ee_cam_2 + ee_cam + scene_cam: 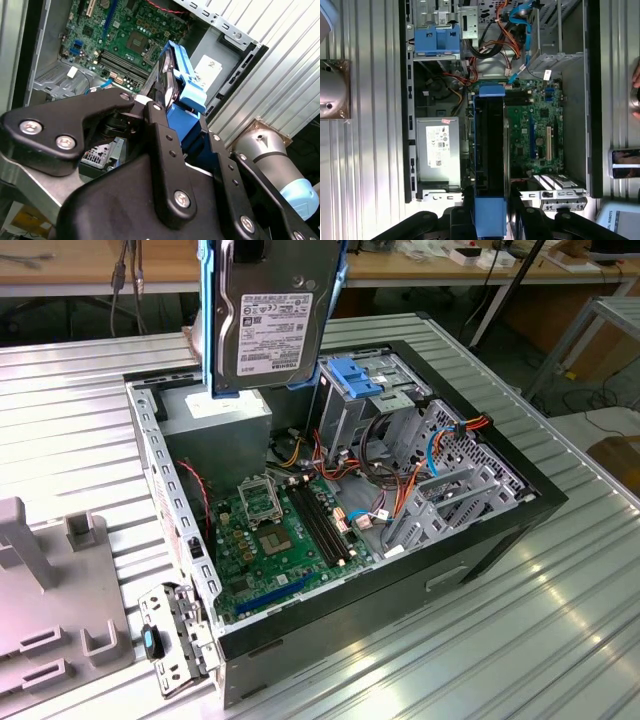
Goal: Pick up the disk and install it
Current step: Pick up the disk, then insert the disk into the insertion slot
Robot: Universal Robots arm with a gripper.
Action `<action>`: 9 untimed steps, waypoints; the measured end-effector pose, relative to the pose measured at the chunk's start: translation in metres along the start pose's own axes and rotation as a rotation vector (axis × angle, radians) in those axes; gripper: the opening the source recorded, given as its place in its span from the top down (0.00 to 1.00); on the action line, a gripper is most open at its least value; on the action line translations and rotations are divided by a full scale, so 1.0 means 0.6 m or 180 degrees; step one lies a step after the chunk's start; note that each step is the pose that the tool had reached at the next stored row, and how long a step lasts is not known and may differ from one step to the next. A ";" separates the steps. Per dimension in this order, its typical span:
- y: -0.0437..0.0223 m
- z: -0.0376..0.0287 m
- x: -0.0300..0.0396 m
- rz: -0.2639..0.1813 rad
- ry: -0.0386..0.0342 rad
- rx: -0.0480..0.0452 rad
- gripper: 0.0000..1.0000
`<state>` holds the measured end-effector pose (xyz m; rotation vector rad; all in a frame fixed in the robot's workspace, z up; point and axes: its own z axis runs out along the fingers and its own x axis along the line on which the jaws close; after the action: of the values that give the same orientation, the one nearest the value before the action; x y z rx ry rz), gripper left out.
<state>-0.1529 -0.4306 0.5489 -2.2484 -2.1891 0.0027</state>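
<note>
Disk [268,325] hangs upright on edge, clamped in the gripper [177,120], whose black fingers [161,145] press on opposite sides of its blue carrier frame [186,75]. In the first wrist view the disk [490,165] runs edge-on straight out from the gripper [490,210], lifted clear of everything beneath it. In the exterior view its labelled metal face is turned toward the camera.

Directly below the gripper lies an open computer case [480,540]. Under the held disk, to one side, sits the silver power supply [439,150], and to the other side the green motherboard [535,130] with its CPU socket and dark memory slots [322,525]. Past the disk's far end, deeper in the case, a bundle of orange, red and blue cables [495,45] crosses between the board and the grey metal drive cage [350,415], which carries a fixed blue bracket [355,375] on top. The disk is well apart from that cage.

The case rests on a ribbed aluminium table [500,650]. Farthest from the gripper, at the exterior view's left, a grey fixture [50,610] stands on the table.
</note>
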 end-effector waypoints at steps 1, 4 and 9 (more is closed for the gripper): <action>0.000 0.000 -0.005 0.0000 0.0000 0.0000 0.63; 0.001 0.000 -0.020 0.0000 -0.0001 0.0000 0.63; 0.001 0.000 -0.020 0.0000 -0.0008 0.0000 0.63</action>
<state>-0.1529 -0.4426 0.5488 -2.2496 -2.1904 0.0055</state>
